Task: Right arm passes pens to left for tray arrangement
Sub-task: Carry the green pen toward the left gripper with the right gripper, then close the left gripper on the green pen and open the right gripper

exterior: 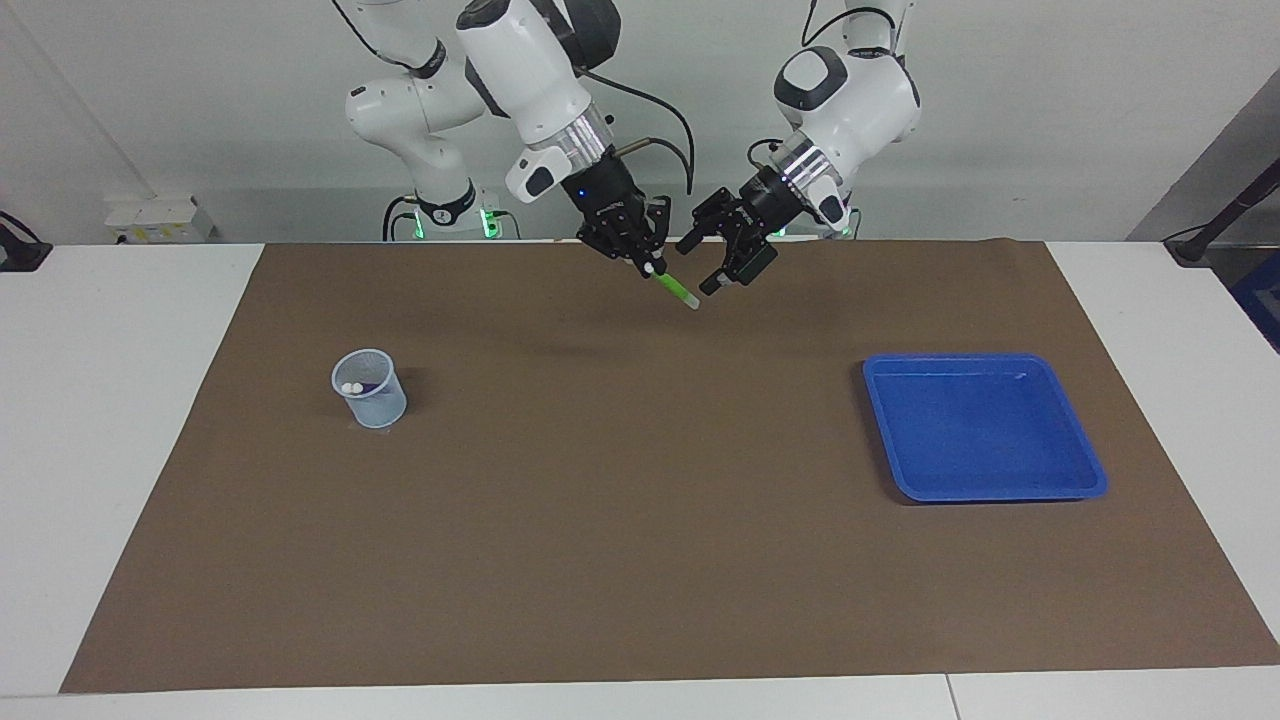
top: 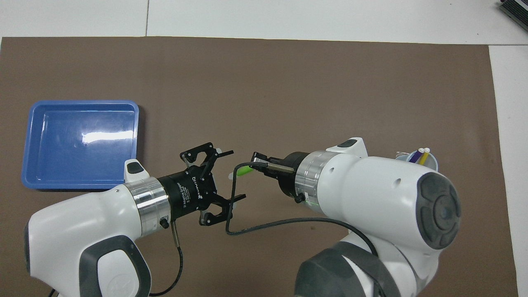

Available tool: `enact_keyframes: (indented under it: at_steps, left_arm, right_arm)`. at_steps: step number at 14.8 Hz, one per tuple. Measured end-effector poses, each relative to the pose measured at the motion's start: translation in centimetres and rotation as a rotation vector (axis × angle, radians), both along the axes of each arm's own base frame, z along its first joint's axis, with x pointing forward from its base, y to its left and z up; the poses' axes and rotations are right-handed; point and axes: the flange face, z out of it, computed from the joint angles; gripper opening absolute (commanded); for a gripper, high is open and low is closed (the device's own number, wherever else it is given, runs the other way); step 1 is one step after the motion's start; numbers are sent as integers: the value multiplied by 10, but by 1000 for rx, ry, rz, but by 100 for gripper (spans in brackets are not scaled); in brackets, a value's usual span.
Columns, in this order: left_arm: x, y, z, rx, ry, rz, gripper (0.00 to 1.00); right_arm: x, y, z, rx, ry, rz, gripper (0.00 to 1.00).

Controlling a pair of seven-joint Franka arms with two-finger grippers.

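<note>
Over the table's middle, the right tool (exterior: pixel 640 256) grips the green pen (exterior: pixel 675 291), its free end by the wide-open left tool (exterior: pixel 722 254); the left should clamp before the right lets go.

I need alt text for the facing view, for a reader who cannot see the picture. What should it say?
Above a brown mat, the right hand holds a green pen out toward the open left hand, which does not yet touch it. A blue tray lies at the left arm's end, and a mesh cup with pens stands at the right arm's end.
</note>
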Motion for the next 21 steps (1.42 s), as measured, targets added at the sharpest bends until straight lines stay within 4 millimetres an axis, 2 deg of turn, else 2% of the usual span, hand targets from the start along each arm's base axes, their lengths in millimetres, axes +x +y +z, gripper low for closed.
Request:
enact_keyframes:
  at_steps: [9,13,15,17,21]
  left_arm:
    - [-12,-23,-10,31,-28,27,100]
    - [-13,-35,-24,55,-49,62,99]
    - [-16,-44,-33,66,-53,65,94]
    - [-14,-46,-35,68,-53,71,89]
    - [-12,-46,-31,61,-57,74,89]
  right_arm:
    - [2,-6,1,2,2,-15,0]
    - [2,-6,1,2,2,-15,0]
    - [2,-6,1,2,2,-15,0]
    - [2,-6,1,2,2,-15,0]
    - [2,-6,0,1,2,-14,0]
